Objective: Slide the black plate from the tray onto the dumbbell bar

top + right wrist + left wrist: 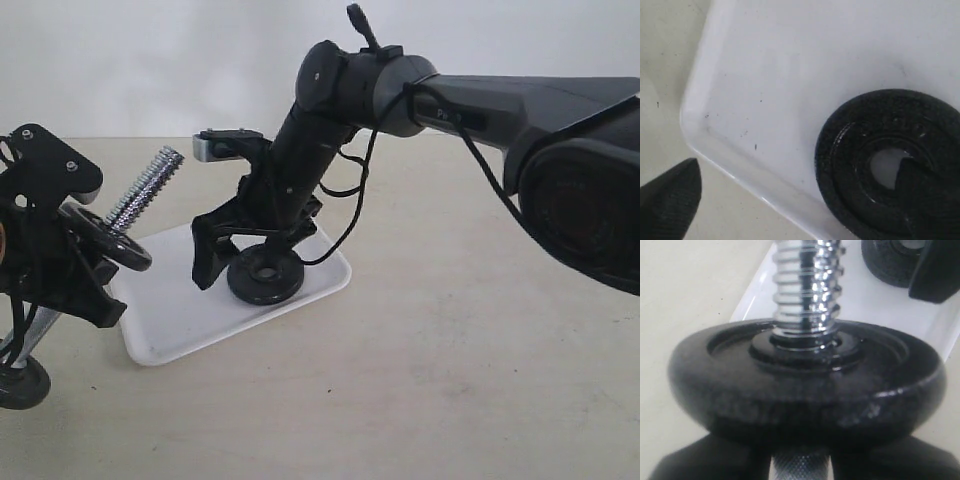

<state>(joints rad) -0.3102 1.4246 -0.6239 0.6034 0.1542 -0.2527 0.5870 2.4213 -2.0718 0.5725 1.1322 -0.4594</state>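
Exterior view: my right gripper, fingers spread and holding nothing, hangs over the black plate. The plate lies flat on the right part of the tray, close to its near rim. My left gripper, at the far left, is clamped on the dumbbell bar. The bar is tilted, its bare threaded end pointing up and right above the tray's left edge, with a black disc seated below the thread. Left wrist view: thread clean above that disc, knurled shaft pinched between my fingers. Right wrist view: one fingertip over the plate's hole, the other well apart, past the tray's rim; contact cannot be told. Judgement: close across rim and hole, grip firmly, lift clear of the low rim, then line the hole up with the thread's axis. Room: open table right and near; the tight spot is the bar tip.
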